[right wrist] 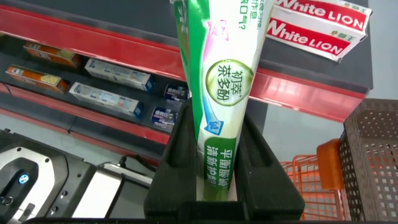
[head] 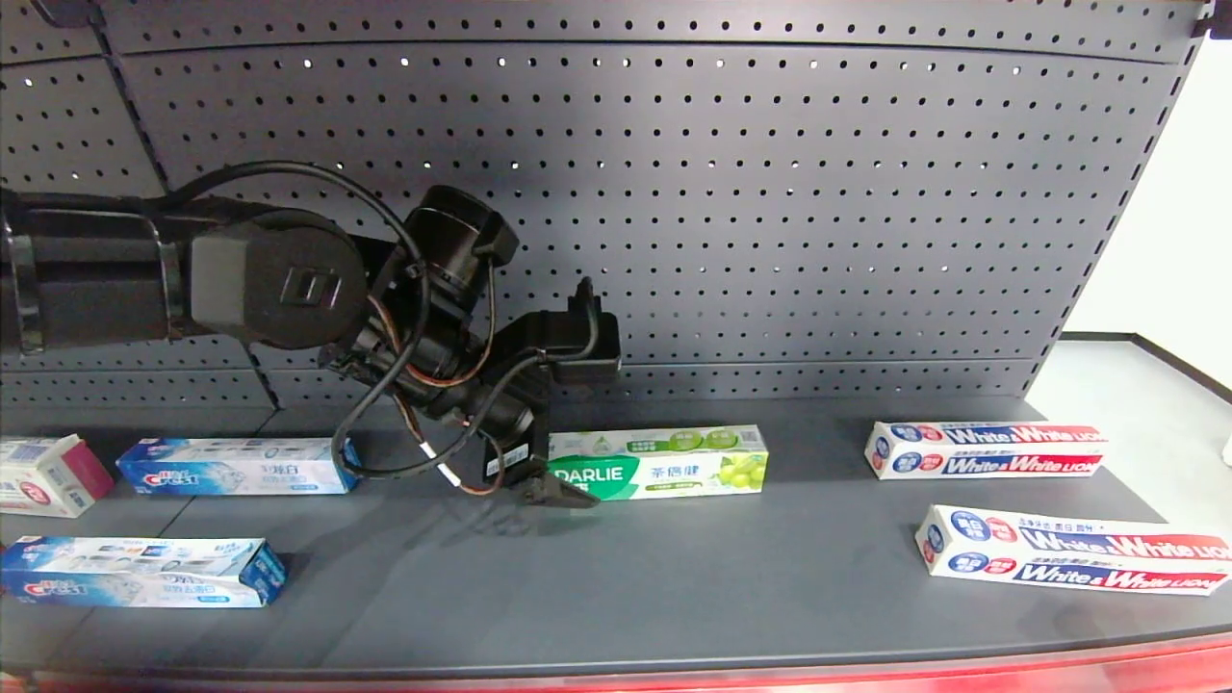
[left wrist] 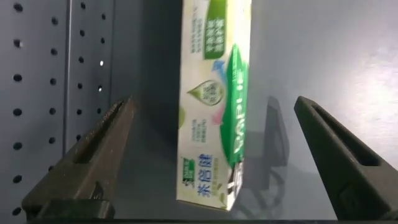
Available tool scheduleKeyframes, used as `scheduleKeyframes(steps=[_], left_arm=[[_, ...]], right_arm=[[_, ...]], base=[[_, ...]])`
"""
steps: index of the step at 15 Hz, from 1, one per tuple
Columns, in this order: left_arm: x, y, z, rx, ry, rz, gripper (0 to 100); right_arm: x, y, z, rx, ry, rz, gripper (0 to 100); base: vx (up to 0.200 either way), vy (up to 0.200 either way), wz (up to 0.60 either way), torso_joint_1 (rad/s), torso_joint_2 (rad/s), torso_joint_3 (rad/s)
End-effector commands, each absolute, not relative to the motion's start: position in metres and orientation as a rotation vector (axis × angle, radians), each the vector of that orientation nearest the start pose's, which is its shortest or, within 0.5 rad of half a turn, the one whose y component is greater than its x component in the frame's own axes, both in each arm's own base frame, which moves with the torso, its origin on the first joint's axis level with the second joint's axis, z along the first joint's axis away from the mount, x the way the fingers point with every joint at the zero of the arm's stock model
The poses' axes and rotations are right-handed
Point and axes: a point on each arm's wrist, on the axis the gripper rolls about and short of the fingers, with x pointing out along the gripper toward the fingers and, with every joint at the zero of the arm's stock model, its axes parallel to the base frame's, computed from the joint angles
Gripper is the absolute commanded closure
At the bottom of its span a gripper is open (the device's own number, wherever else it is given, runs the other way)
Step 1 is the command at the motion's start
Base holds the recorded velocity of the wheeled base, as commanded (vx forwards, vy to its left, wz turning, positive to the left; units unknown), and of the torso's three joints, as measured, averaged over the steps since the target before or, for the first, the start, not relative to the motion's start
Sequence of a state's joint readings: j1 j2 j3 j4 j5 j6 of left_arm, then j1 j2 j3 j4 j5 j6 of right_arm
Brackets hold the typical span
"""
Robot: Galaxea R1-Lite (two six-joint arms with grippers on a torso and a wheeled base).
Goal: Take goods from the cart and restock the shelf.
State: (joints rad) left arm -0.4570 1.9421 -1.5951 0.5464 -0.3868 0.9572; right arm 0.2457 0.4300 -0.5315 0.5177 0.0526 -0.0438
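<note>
On the dark grey metal shelf [head: 674, 587], a green-and-white cardboard toothpaste box [head: 674, 462] lies lengthwise at the middle, close to the perforated grey back panel [head: 770, 192]. The left gripper [left wrist: 211, 109] straddles its left end, jaws spread to either side. Near the right edge lies a rear white, red and blue toothpaste box [head: 987, 449], with a front white, red and blue toothpaste box [head: 1073, 549] before it. Near the left edge lies a rear blue-and-white toothpaste box [head: 236, 466], with a front blue-and-white toothpaste box [head: 140, 572] before it. A white-and-pink carton [head: 48, 474] sits at the left edge beside the rear one.
</note>
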Motion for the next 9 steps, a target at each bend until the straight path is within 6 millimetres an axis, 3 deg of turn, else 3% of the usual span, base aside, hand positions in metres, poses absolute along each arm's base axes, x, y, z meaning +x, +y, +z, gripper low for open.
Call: scheduleKeyframes(steps=[1, 5, 9], left_arm=[[0.326, -0.164, 0.209, 0.863, 0.486, -1.150, 0], [0.331, -0.165, 0.208, 0.863, 0.479, -1.145, 0], [0.348, -0.176, 0.204, 0.868, 0.459, -1.145, 0]], right_arm=[[-0.013, -0.002, 0.173, -0.081, 0.415, 0.319, 100], [-0.013, -0.002, 0.173, -0.080, 0.417, 0.330, 100], [-0.013, -0.002, 0.172, -0.079, 0.417, 0.327, 100]], base=[[0.000, 0.000, 0.00, 0.000, 0.00, 0.000], [0.000, 0.000, 0.00, 0.000, 0.00, 0.000], [0.000, 0.000, 0.00, 0.000, 0.00, 0.000]])
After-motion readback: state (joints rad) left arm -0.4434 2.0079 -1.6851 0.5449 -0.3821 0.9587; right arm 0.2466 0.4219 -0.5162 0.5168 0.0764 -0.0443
